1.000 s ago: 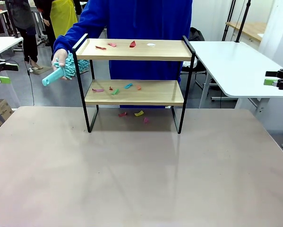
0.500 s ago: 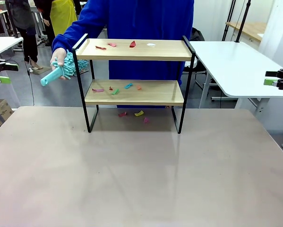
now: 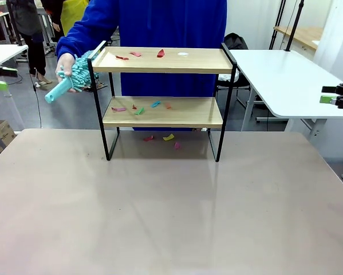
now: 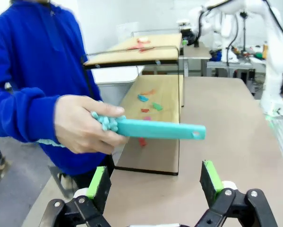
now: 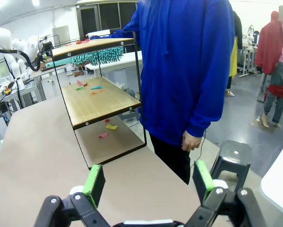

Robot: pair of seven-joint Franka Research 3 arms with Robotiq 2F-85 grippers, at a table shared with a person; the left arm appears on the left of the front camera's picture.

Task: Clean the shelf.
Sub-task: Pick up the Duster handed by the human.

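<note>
Closest to the robot, both claws hung clear of everything. The left claw (image 4: 155, 184) stood wide with nothing between its green pads, and the right claw (image 5: 149, 182) was just as wide and empty. Before them stretched the bare near half of the worktop (image 3: 160, 217).

Farther across, the shelf (image 3: 171, 60) stood upright on the worktop's far half, close to the far edge. None of the cleaning looked done. Red scraps (image 3: 161, 54) lay on the top board, mixed scraps (image 3: 140, 110) of pink, green and blue lay on the lower board, and a few loose bits (image 3: 169, 137) lay on the worktop beneath.

Beyond the shelf stood a person (image 3: 165, 23) in a blue top. One hand (image 3: 65, 64) gripped a teal duster (image 3: 74, 77), its fluffy head at the left end of the top board and its handle pointing away from the shelf. By my reading the first sweep was only about to begin, with both boards left to clear.
</note>
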